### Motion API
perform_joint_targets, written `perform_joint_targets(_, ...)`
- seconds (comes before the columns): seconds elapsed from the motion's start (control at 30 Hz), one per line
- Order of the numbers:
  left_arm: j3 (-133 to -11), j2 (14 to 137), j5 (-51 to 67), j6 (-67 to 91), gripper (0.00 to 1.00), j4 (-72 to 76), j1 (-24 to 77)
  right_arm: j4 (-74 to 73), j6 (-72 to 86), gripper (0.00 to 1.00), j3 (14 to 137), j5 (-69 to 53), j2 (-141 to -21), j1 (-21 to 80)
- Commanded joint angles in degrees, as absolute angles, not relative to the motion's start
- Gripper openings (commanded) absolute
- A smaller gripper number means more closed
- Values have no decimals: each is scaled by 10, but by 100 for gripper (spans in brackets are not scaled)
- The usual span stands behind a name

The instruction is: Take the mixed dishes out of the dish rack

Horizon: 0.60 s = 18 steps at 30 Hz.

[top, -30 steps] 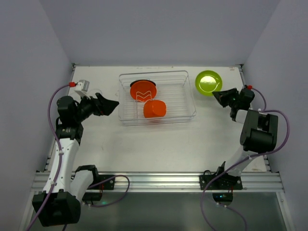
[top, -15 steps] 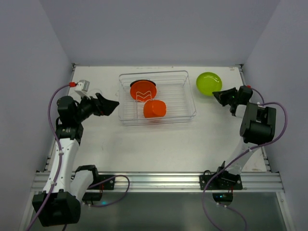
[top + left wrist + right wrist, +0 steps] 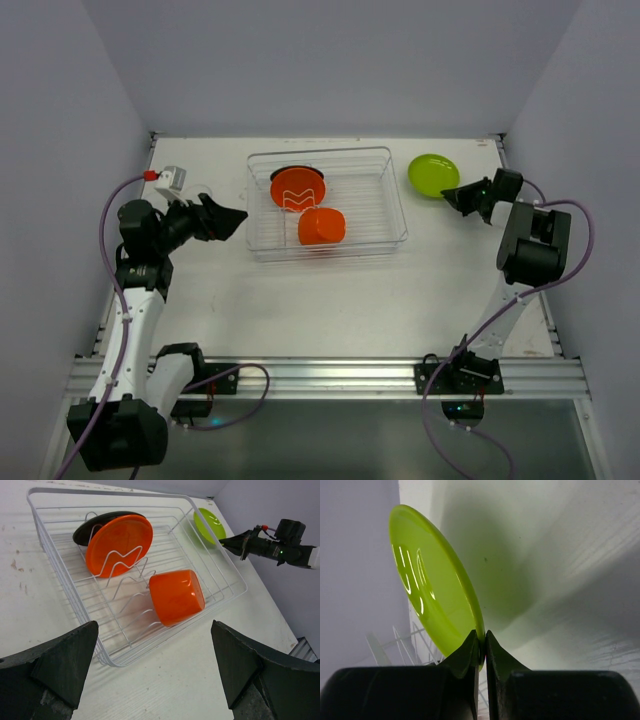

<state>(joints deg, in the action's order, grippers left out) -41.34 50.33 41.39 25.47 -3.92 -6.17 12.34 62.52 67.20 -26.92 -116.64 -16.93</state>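
Upper right of top view: pinching green plate [image 3: 433, 173] by its rim w/ right gripper [image 3: 452, 197], fingers clamped tight on the edge. Same in right wrist cam, centre of frame: plate tilted steeply over the table [image 3: 330, 300]; can't tell if touching it. Outside the rack [image 3: 326, 152], just off its upper right corner.

Mid-left of top view: hovering w/ left gripper [image 3: 225, 218], jaws spread wide, nothing between them, pointed toward rack's left end.

Rack itself at upper centre. Inside, per left wrist cam: orange plate [image 3: 119, 545] standing in the wire slots at upper left, leaning on black plate [image 3: 95, 522] right behind it. Orange cup [image 3: 176, 596] lying on its side at centre of frame, near rack's front wall.
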Motion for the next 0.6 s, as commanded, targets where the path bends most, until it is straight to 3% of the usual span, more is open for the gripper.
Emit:
perform_joint_targets(0.0, -408, 494, 425, 257, 100, -18, -60, 84, 610, 0, 706, -266, -1161, -168)
perform_joint_targets(0.17, -407, 494, 425, 257, 100, -18, -60, -17, 580, 0, 768, -257, -1189, -158)
perform_joint_targets(0.57, -408, 495, 427, 258, 100, -16, -60, -76, 560, 0, 826, -266, -1223, -151)
